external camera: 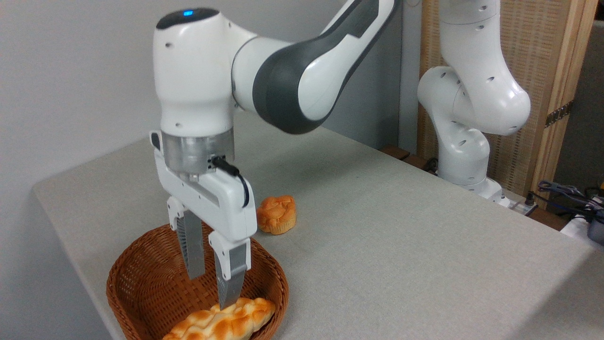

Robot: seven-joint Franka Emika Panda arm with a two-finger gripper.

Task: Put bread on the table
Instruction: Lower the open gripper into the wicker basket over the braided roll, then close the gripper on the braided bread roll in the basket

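Note:
The long braided bread [224, 323], pale cream with golden bumps, lies in the near part of the brown wicker basket [132, 278] at the lower left. My gripper [212, 289] hangs inside the basket, pointing down, open with a gap between its fingers. The nearer fingertip [230, 295] reaches the bread's far edge; the other finger [193, 255] stands behind it over the basket's floor. Nothing is held. The grey-beige cloth table [401, 226] spreads to the right of the basket.
A small round orange bun [277, 215] sits on the table just behind the basket. The arm's white base [465, 156] stands at the table's far right edge, with cables [566, 193] beside it. A wall runs along the left.

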